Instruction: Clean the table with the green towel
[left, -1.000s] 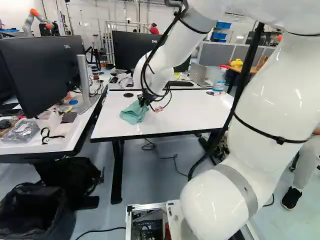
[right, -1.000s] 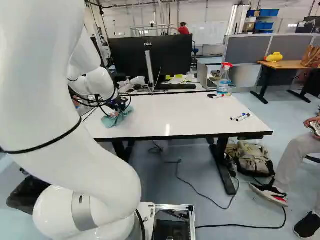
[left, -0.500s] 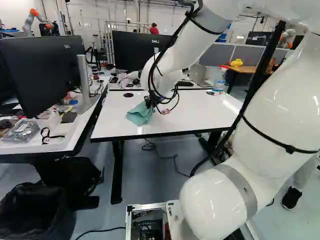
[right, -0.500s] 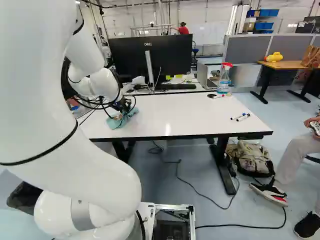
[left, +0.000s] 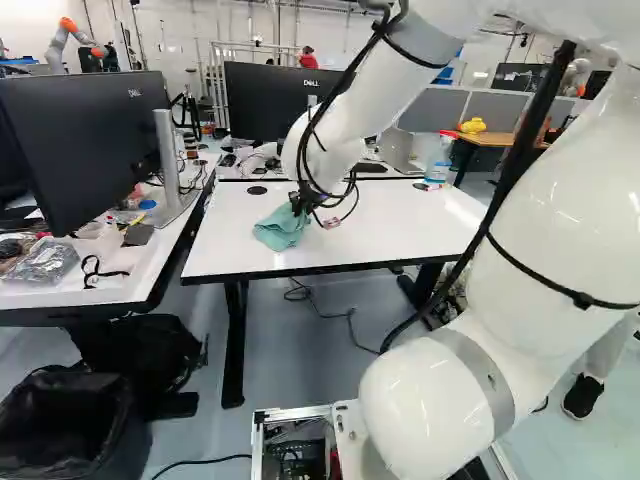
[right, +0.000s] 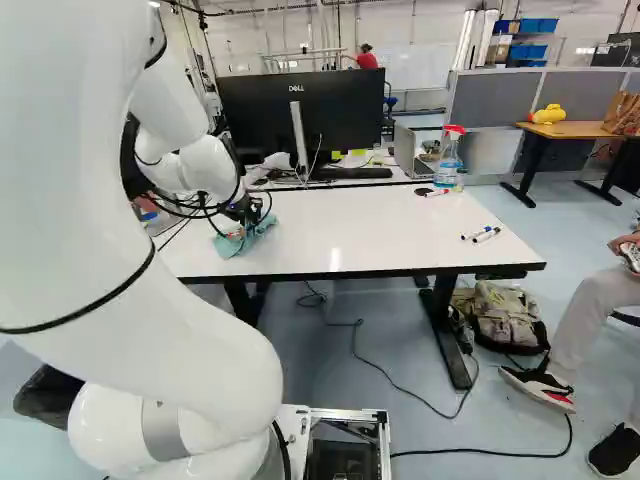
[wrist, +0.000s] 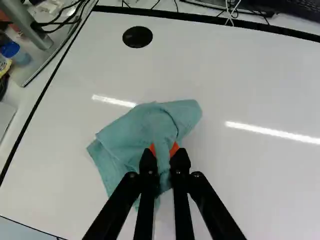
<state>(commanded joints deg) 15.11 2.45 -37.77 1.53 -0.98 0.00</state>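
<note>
Where the green towel (left: 281, 230) lies: bunched on the white table (right: 360, 228), toward its left end in the right base view.
Gripper (left: 299, 206): mine, pinching a fold of that cloth, with the orange pads (wrist: 175, 148) against it from two sides; the rest spreads ahead of and beside my fingers.
Black disc (wrist: 137, 37): flat on the tabletop, ahead of the towel and apart from it.
Markers (right: 486, 235): near the table's right end in the right base view.
Spray bottle (right: 449, 160): upright near the table's far edge.
</note>
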